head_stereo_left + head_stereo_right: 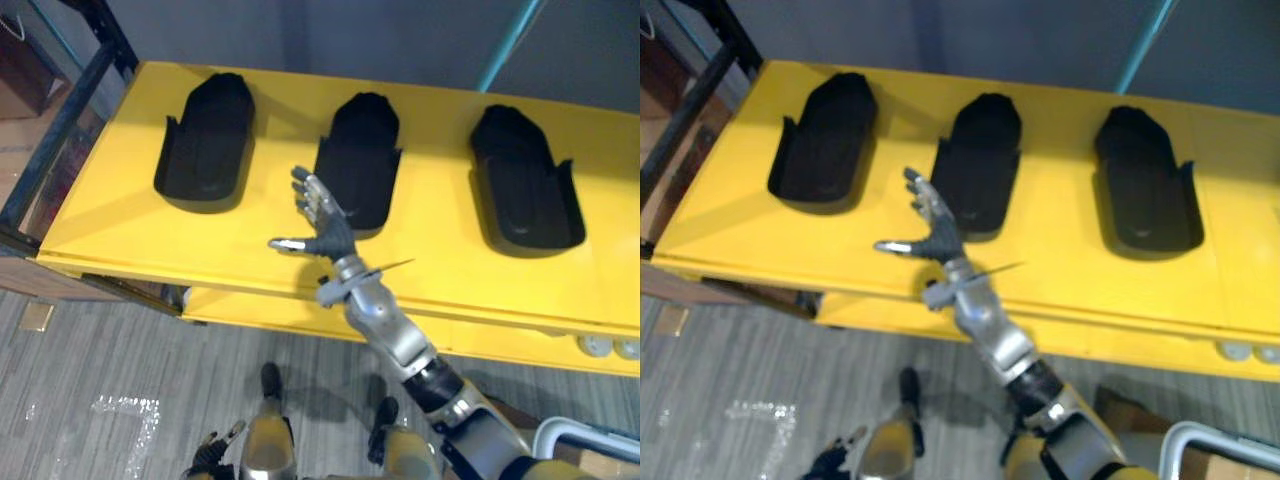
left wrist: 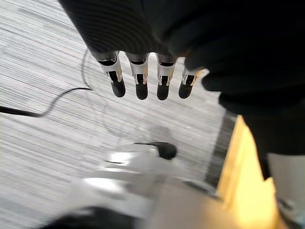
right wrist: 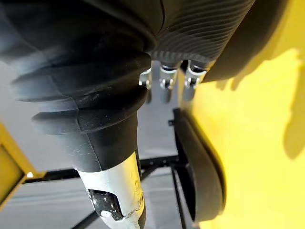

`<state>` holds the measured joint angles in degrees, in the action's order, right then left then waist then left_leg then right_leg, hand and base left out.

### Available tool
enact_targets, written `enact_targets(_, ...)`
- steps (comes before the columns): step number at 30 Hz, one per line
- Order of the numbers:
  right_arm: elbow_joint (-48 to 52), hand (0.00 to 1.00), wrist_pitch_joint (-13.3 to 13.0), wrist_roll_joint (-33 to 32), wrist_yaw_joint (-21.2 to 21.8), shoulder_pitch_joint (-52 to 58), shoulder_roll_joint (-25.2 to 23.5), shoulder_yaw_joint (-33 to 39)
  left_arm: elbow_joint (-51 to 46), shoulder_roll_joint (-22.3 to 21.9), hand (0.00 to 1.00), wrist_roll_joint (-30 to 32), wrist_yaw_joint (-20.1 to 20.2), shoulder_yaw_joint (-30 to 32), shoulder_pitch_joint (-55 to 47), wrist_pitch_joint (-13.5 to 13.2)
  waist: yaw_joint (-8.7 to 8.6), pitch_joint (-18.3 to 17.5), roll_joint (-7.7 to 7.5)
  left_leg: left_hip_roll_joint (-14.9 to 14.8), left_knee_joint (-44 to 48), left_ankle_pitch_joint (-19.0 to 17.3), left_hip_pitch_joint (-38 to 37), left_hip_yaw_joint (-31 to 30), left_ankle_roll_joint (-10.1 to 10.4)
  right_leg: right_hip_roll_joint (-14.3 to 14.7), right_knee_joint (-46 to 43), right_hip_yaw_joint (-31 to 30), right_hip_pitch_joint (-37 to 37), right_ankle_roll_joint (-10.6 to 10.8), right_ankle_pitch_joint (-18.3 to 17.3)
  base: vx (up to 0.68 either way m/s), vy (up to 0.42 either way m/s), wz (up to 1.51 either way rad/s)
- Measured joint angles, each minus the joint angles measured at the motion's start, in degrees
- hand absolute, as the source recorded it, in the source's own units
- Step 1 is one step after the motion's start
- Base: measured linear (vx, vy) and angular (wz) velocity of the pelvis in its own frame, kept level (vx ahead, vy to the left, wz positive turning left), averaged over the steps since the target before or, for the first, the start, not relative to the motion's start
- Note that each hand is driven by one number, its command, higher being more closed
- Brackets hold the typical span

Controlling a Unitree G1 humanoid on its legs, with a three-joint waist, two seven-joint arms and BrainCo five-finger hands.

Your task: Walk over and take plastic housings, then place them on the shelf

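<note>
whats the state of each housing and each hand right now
left housing: lying on the yellow shelf, untouched
middle housing: lying on the shelf, right hand beside it
right housing: lying on the shelf, untouched
right hand: open, holding nothing
left hand: open, empty, over the floor

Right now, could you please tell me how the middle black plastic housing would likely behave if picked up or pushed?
The middle black moulded plastic housing looks like a thin hollow shell, so probably stiff and light for its size. It lies flat on the smooth yellow shelf, so a push would likely slide it, not tip it.
</note>
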<state>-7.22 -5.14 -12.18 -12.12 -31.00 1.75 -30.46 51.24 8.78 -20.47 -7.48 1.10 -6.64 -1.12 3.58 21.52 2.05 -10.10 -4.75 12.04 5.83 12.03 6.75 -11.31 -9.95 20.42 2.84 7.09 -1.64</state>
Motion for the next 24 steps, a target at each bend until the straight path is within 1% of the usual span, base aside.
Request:
enact_targets(1,0.0,0.0,0.0,0.2,0.1,-0.6,-0.2,-0.3,-1.0,0.0,0.0,0.0,0.0,0.0,0.1,-0.2,-0.31,0.8,0.36,0.1,0.0,0.0,-0.3,-0.1,0.0,-0.3,-0.9,0.0,0.1,0.1,-0.7,0.0,-0.022,0.07)
enact_targets(4,-0.1,0.0,0.0,0.7,0.9,-1.0,-0.3,-1.9,-1.3,0.0,0.0,0.0,-0.4,0.1,0.3,-0.3,-1.19,1.7,1.19,0.5,0.0,-0.4,-0.9,-0.2,-0.1,-1.1,-2.8,0.1,0.3,0.0,-2.6,-0.03,-0.012,0.06)
enact_targets(7,-0.1,0.0,0.0,1.8,1.0,-0.9,-0.3,-3.1,-1.9,-0.1,0.0,0.0,-0.4,0.1,0.5,-0.8,-1.3,2.0,1.77,0.7,0.0,-0.9,-0.7,-0.1,-0.2,-1.5,-3.5,-0.2,0.9,0.1,-3.0,-0.01,-0.004,-0.02)
enact_targets(10,-0.2,0.0,0.0,3.5,1.0,-0.6,-0.3,-3.8,-3.1,-0.1,0.0,0.0,-0.4,0.3,0.5,-1.4,-1.33,2.0,1.79,0.9,0.0,-0.7,-0.7,-0.1,-0.2,-1.6,-3.4,-0.2,0.9,0.1,-3.0,0.0,0.0,0.0)
enact_targets(16,-2.6,0.0,0.5,8.6,0.1,-0.5,-0.4,-4.0,-3.3,-0.3,0.0,0.4,-0.3,0.1,0.8,-1.2,-1.27,2.0,1.79,1.0,0.0,-0.8,-1.6,-0.2,-0.2,-1.6,-3.3,0.0,-0.3,0.6,-2.6,0.02,-0.009,0.01)
enact_targets(20,-2.9,0.0,0.2,9.1,-1.5,-0.3,-0.4,-3.5,-2.9,-0.4,0.0,0.8,0.0,0.0,0.8,-1.2,-1.37,2.0,1.78,1.0,0.0,-0.9,-2.0,-0.1,-0.2,-1.5,-2.8,0.1,-1.0,0.6,-2.6,0.0,0.0,0.0)
enact_targets(24,-2.9,0.0,0.2,9.7,-1.6,-0.3,-0.4,-3.4,-2.7,-0.4,0.0,0.8,0.2,-0.1,0.7,-1.2,-1.34,2.0,1.78,1.0,0.0,-0.9,-2.3,0.0,-0.2,-1.5,-2.4,0.0,-1.2,0.7,-2.6,-0.02,-0.001,-0.01)
